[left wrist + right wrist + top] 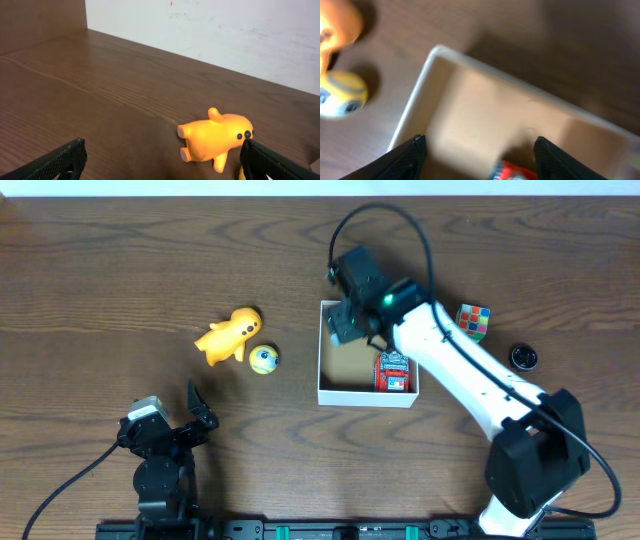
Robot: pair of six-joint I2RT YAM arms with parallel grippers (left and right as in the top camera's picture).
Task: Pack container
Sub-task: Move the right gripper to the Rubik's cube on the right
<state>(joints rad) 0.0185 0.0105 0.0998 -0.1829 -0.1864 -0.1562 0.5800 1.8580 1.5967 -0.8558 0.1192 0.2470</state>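
Your right hand [342, 328], released and empty, hangs over the square white-walled cardboard container [350, 396]; lift straight up, clearing its walls.

Overhead: even soft light, sharp, no glare. Left wrist: crisp, wall [225, 35] bright at 1 o'clock, soft shadow under orange toy [215, 140], mild sheen on bench [100, 85]. Right wrist: heavy blur, container [480, 110] edges smeared.

A dark brown wood-grain desk [90, 270] fills the overhead view. In the left wrist view, a plain white wall [225, 35] rises behind its far edge, evenly lit.
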